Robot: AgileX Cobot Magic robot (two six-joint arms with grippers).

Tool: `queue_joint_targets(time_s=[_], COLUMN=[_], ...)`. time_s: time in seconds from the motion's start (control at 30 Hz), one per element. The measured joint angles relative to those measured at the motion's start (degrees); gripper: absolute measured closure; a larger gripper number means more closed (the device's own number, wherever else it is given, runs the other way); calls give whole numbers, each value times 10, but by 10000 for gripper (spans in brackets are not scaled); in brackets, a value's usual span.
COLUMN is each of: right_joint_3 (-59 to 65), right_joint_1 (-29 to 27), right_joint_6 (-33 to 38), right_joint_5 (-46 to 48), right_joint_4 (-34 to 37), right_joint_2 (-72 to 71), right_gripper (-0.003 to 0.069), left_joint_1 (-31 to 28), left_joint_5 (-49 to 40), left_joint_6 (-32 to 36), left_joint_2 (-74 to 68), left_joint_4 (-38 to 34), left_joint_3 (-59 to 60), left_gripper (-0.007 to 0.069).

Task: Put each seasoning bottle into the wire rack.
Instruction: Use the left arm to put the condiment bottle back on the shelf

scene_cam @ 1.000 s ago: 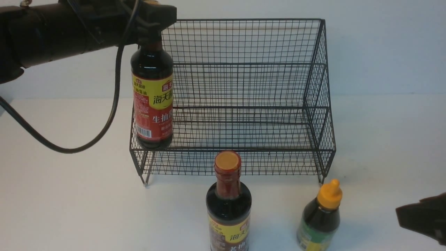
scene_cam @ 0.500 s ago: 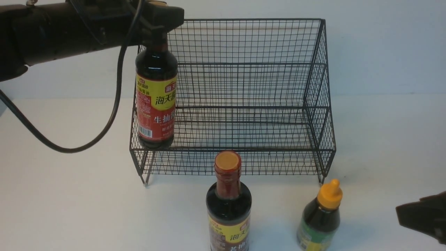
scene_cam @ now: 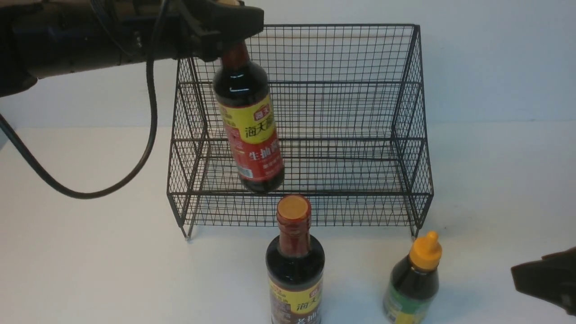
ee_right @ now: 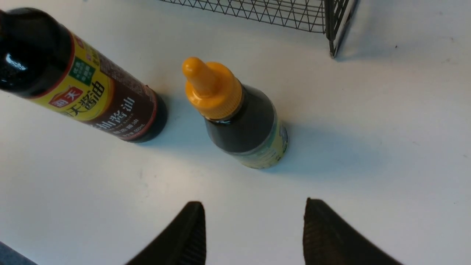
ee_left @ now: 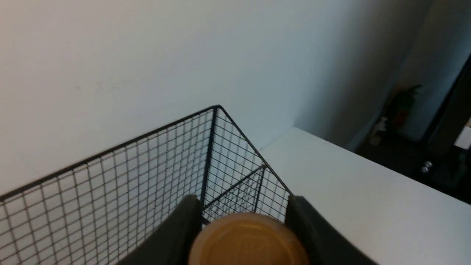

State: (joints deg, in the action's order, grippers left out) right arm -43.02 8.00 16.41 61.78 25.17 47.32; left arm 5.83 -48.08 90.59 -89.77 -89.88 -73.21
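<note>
White tabletop [scene_cam: 90, 270]: one wire rack [scene_cam: 405, 112], one tall bottle [scene_cam: 294, 265], one short bottle [scene_cam: 414, 279]; left gripper [ee_left: 244, 202] clamps a second tall bottle [scene_cam: 252, 130], seemingly inside rack; right gripper [ee_right: 254, 204] gapes.

The left arm [scene_cam: 67, 40] reaches across high and nearly level from the left. Its left gripper [scene_cam: 238, 27] pinches the cap of a tilted bottle [scene_cam: 250, 130], which hangs below the fingers [ee_left: 184, 235]. The right gripper [ee_right: 254, 206] sits low with its jaws parted, holding nothing.
</note>
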Motion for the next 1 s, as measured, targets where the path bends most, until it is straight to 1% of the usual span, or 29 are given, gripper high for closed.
queue_joint_targets(time_s=[0.03,0.07,0.1,0.17,0.37,0.57,0.7,0.87,1.0], right_joint_3=[0,0,0,0,0,0,0,0,0], right_joint_1=[0,0,0,0,0,0,0,0,0], right_joint_6=[0,0,0,0,0,0,0,0,0], right_joint_5=[0,0,0,0,0,0,0,-1,-1], right_joint_4=[0,0,0,0,0,0,0,0,0], right_joint_2=[0,0,0,0,0,0,0,0,0], right_gripper=[321,321,321,321,321,321,321,321,321], left_joint_1=[0,0,0,0,0,0,0,0,0], left_joint_5=[-3,-11,-11,-11,-10,-9,-8,-1,5], left_joint_6=[-1,-5,-5,-5,-8,-47,-57,-62,-87], left_joint_2=[0,0,0,-1,-5,-5,-5,-8,-25], left_joint_4=[9,45,49,90,135,181,200,205,207], left_joint_3=[0,0,0,0,0,-1,-1,-1,-3], left_gripper=[357,357,357,357,357,357,357,357,357])
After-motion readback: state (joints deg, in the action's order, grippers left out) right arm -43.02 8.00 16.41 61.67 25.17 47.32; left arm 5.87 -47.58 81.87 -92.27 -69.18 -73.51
